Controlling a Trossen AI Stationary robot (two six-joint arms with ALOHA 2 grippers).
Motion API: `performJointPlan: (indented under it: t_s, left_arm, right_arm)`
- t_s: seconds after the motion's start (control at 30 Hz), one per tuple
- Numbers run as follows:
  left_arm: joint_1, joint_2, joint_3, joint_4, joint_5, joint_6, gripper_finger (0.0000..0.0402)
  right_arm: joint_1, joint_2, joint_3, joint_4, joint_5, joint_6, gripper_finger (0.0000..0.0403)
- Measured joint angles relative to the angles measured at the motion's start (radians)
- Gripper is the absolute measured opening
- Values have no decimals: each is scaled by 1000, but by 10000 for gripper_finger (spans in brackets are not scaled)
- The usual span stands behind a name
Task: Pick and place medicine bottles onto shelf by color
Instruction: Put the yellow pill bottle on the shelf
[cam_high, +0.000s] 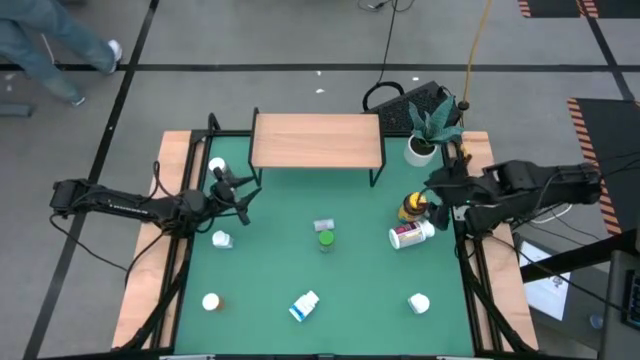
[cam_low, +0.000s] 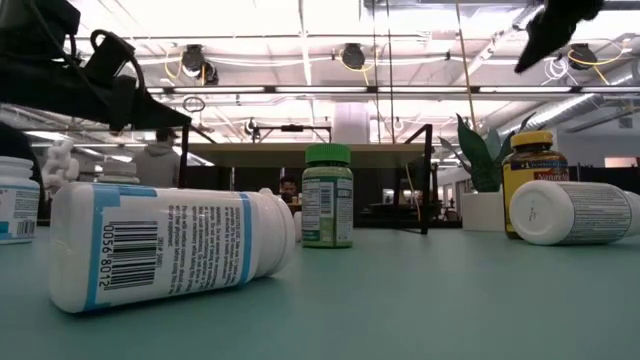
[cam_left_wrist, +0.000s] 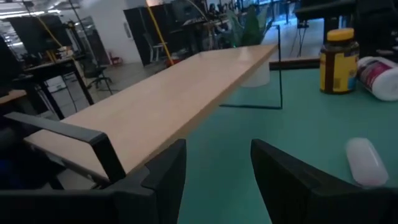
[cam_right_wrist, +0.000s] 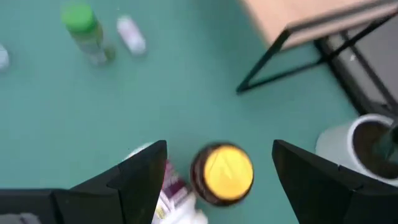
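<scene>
Overhead, the right claw (cam_high: 437, 193) hangs open over the amber yellow-capped bottle (cam_high: 411, 208), right of the shelf (cam_high: 316, 140), gripping nothing; its wrist view shows the yellow cap between spread fingers. Left of the shelf, the left claw (cam_high: 236, 186) is half open and empty. Other bottles dot the green tabletop (cam_high: 360, 280), an aisle beyond.

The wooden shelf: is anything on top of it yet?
Nothing: the shelf has a bare top in the high view, and the left wrist view shows it bare too. The floor beneath the board is hidden from above. The medicine bottles all sit on the green table.
</scene>
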Motion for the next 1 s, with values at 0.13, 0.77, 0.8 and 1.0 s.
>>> performJointPlan:
  t_s: [0.13, 0.77, 0.8, 1.0]
  left_arm:
    - [0, -1, 0, 24, -3, -18, 184]
    - [-26, 0, 0, -77, 82, -115, 184]
    - [-30, 0, 0, -82, 82, -123, 184]
    - [-46, 0, 0, -78, 82, -132, 184]
  right_arm:
    - [-33, 26, -66, 16, -92, 37, 289]
    - [-165, 91, -142, 52, -98, -34, 289]
    - [-175, 91, -142, 55, -101, -45, 289]
    - [-208, 88, -174, 88, -125, -86, 289]
